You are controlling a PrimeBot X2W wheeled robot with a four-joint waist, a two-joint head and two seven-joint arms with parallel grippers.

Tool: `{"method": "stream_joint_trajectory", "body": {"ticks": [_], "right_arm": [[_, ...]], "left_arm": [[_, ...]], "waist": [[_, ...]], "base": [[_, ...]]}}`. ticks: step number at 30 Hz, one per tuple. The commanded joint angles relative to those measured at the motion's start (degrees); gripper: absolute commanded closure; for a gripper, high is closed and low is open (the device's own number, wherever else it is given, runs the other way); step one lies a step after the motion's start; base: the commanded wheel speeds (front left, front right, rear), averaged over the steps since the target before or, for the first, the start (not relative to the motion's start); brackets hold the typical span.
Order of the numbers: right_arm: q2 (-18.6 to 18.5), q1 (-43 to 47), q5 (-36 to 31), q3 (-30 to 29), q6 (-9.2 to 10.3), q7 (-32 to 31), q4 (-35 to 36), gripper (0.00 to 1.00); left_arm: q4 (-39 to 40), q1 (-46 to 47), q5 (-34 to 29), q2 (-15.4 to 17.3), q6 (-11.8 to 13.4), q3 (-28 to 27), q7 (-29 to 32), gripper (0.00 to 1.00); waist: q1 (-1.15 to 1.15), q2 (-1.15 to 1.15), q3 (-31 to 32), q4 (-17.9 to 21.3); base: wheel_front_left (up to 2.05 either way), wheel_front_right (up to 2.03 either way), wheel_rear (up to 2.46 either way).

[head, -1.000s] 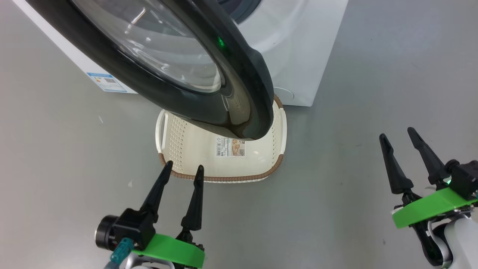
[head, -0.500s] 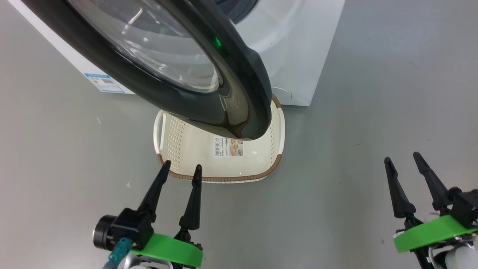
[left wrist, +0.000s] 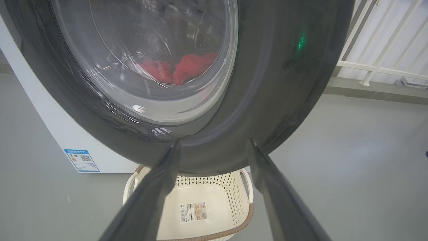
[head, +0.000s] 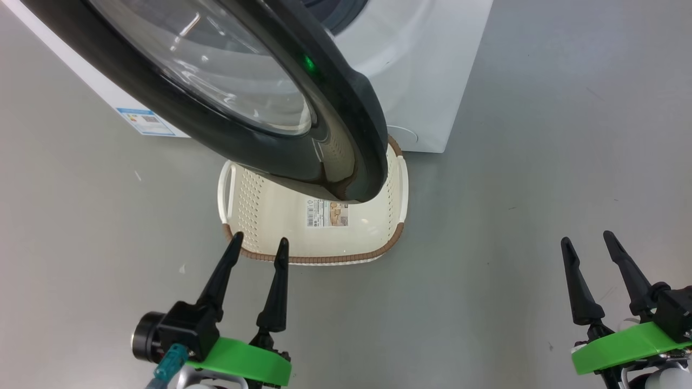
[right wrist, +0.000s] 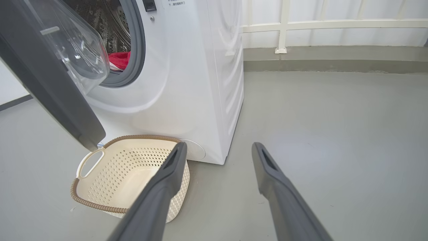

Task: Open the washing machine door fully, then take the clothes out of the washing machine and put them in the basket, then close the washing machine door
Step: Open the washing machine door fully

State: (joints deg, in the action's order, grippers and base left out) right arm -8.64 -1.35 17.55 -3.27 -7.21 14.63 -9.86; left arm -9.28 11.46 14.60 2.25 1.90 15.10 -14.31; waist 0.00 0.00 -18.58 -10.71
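Left gripper nearest, low left, fingers spread wide, nothing between them; the tips line up with the near rim of the basket in the head view (cannot tell if they touch it); from its wrist view the fingers aim at the lower edge of the door, apart from it. Right gripper low right, also spread wide and empty, over bare grey floor, well apart from the basket. The basket sits on the floor just in front of the washing machine, nothing in it except the sticker on its bottom. The washing machine door is swung out on its left-side hinge, with its black rim hanging over the far half of the basket; the glass bowl bulges toward the drum. The drum opening and grey gasket show in the right wrist view. The clothes are inside the drum, a red bundle low down, also seen through the door glass. A blue-edged label is low on the machine's front; a white railing stands beyond the machine.
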Motion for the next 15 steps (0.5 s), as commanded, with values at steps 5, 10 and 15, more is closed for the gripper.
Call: {"method": "stream_joint_trajectory", "body": {"ticks": [5, 10, 15], "right_arm": [[-0.4, 0.4, -0.2, 1.0, -0.28, 0.4, 1.5, 0.0], [0.0, -0.1, 0.7, 1.0, -0.28, 0.4, 2.0, 0.0], [0.2, -1.8, 3.8, 1.4, -0.28, 0.4, 2.8, 1.0]], "left_arm": [[1.4, -0.6, -0.2, 0.6, -0.5, -1.9, -0.7, 0.0], [1.3, -0.6, -0.1, 0.6, -0.4, -1.8, -0.7, 0.0], [1.3, -0.7, -0.1, 0.6, -0.4, -1.5, -0.7, 0.0]], "waist": [[0.0, 0.0, 0.1, -0.1], [0.0, 0.0, 0.2, -0.1], [0.0, 0.0, 0.2, 0.0]], "base": [[0.0, 0.0, 0.0], [0.0, 0.0, 0.0], [0.0, 0.0, 0.0]]}}
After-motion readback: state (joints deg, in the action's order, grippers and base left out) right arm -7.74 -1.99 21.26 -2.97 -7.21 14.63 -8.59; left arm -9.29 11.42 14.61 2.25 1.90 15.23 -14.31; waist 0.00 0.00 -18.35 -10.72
